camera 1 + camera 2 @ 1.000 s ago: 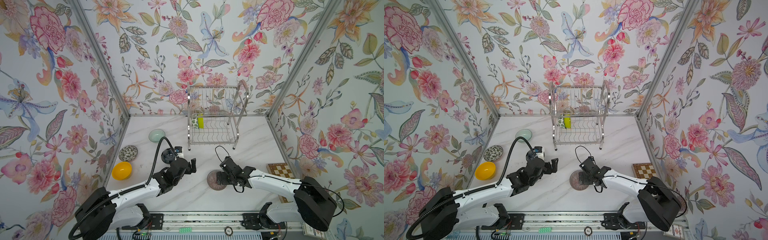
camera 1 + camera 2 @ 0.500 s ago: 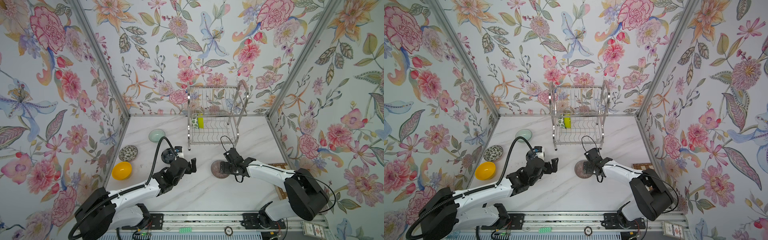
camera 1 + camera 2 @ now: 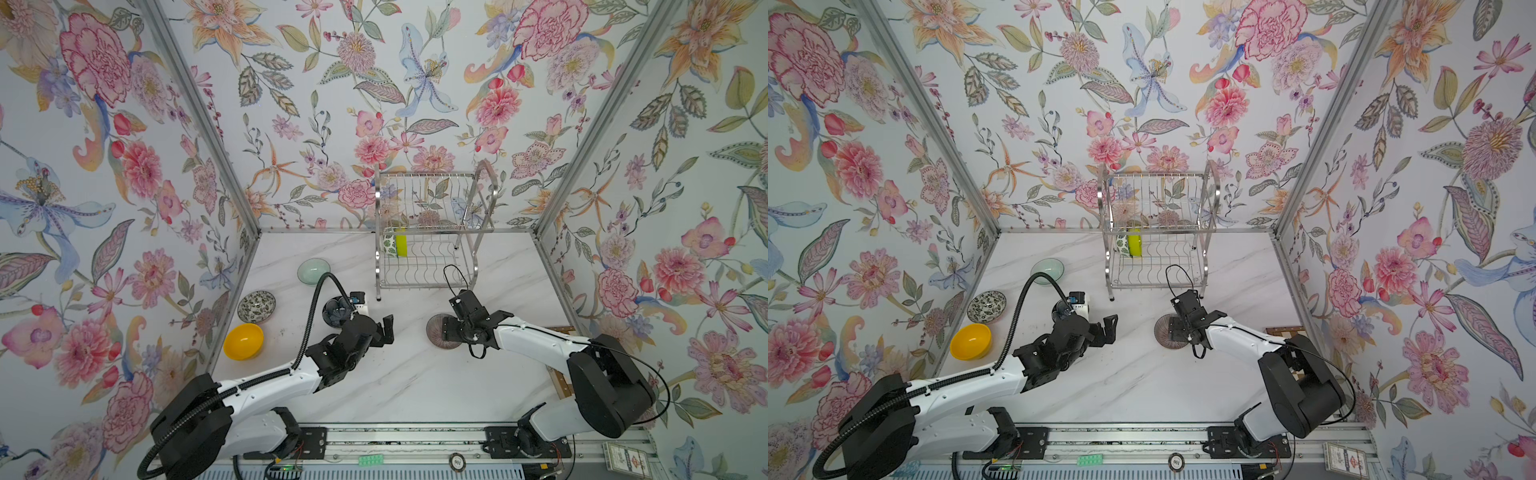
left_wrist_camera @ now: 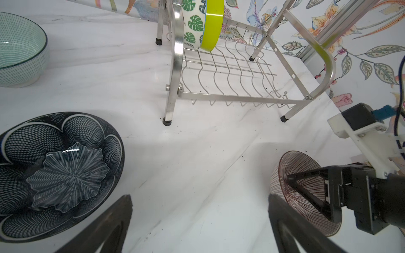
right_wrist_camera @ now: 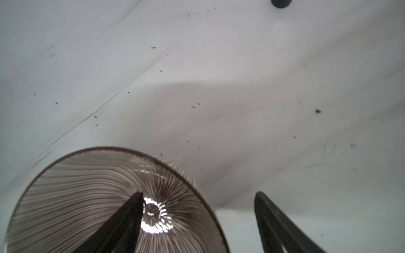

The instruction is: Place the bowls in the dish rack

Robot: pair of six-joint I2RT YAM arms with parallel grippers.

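Pink-striped bowl (image 3: 434, 332) straddled by right gripper (image 3: 446, 329); not yet pinched.
Both top views: bowl lies lower centre on the marble table (image 3: 415, 395), below the dish rack (image 3: 428, 266); right arm is on it, wrist hiding half. Left gripper (image 3: 380, 328) is nearby, spread wide, empty. Left wrist view: two bowls stand on edge in the rack (image 4: 219, 74), upper centre. Right wrist view: one finger is inside the bowl (image 5: 76, 197), the other outside its rim; jaws apart, wall between. Contact with the wall cannot be told.
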